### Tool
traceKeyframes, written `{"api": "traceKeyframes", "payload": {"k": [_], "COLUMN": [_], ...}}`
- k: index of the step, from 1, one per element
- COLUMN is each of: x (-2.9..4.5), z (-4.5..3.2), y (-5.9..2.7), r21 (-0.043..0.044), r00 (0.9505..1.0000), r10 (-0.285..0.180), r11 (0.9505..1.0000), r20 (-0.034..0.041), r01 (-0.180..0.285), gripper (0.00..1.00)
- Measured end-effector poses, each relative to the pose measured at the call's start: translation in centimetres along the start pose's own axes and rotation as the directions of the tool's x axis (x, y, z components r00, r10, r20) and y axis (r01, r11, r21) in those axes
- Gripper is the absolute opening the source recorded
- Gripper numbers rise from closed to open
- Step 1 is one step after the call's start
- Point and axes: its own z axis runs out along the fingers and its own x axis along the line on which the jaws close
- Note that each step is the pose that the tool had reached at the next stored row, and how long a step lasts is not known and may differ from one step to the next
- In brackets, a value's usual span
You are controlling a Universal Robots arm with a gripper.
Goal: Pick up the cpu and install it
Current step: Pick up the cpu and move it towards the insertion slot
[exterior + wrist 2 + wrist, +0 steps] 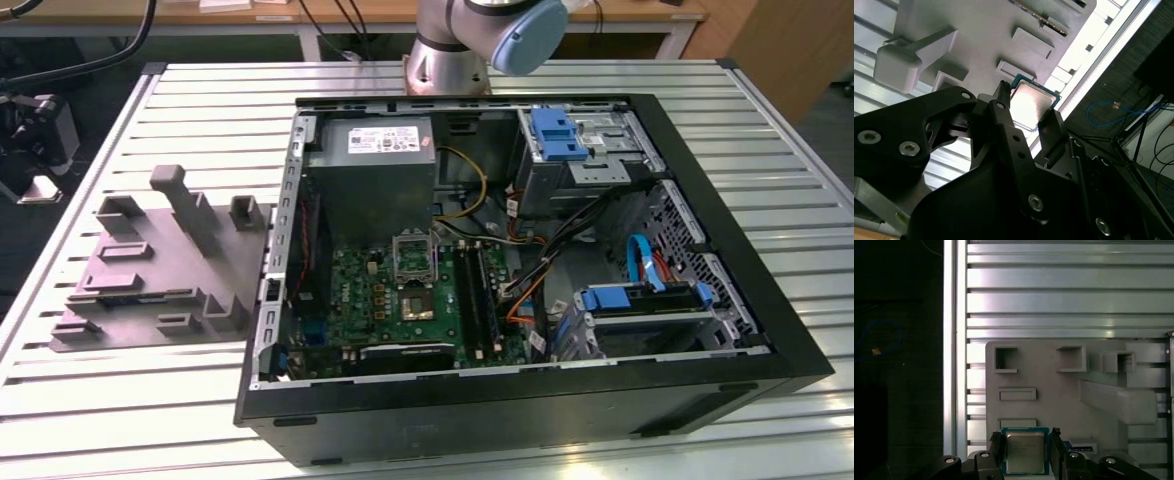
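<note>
Closest to my wrist cameras, the gripper (1025,447) has its two black fingers (995,446) drawn part-way in, one against each of two opposite edges of the cpu (1025,454). I judge it is holding the chip. The chip sits flat and square between them, silver top facing up and thin green rim showing. Gripping by the edges probably keeps the fingers off the top and underside and holds the chip level. It is lifted well clear of the surface below.

Directly beneath lies the grey fixture (1054,390), a moulded plate with shallow pockets and upright blocks. I take these to be nests that hold parts in known spots for picking. The cpu is over the fixture's edge nearest the cameras.

Under the fixture is the table (1069,300) of pale metal slats, with dark floor past its edge.

Farther off, in the exterior view, an open case (534,415) lies on its side to the right of the fixture, presumably so the green board (387,300) faces upward. The socket (414,252), a silver-framed rectangle, sits on the board well apart from the cpu. Beyond the case stands the arm (454,45).
</note>
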Motion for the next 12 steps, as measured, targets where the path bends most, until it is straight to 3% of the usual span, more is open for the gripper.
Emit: {"api": "traceKeyframes", "payload": {"k": [12], "x": [-0.12], "z": [-0.12], "y": [0.0], "r21": [0.0001], "r00": [1.0], "r10": [0.0], "r11": [1.0], "r20": [-0.0003], "r01": [0.0], "gripper": [0.47]}}
